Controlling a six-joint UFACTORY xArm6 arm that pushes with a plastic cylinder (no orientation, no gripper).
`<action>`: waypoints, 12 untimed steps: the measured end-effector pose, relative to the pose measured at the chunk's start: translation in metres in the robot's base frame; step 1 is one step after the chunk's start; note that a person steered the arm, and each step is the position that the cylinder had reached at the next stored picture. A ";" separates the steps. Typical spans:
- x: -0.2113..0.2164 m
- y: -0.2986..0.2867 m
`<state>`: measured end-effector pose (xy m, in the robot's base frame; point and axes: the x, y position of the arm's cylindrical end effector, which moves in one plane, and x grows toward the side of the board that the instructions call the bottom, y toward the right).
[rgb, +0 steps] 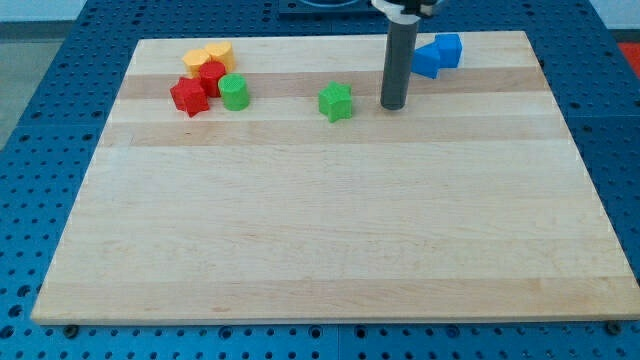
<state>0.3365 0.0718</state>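
Standing on the wooden board (330, 230) near the view's top, my tip (393, 105) sits just right of the green star block (336, 101) — near, not touching. We carry no claw, only the rod. Two blue blocks (438, 54) lie behind it to the right. Far left cluster red star (189, 96), red block (211, 76), green cylinder (234, 92) and two yellow blocks (209, 56).
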 end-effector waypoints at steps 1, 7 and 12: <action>0.020 -0.073; -0.039 0.165; -0.071 -0.071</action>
<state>0.2658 0.0010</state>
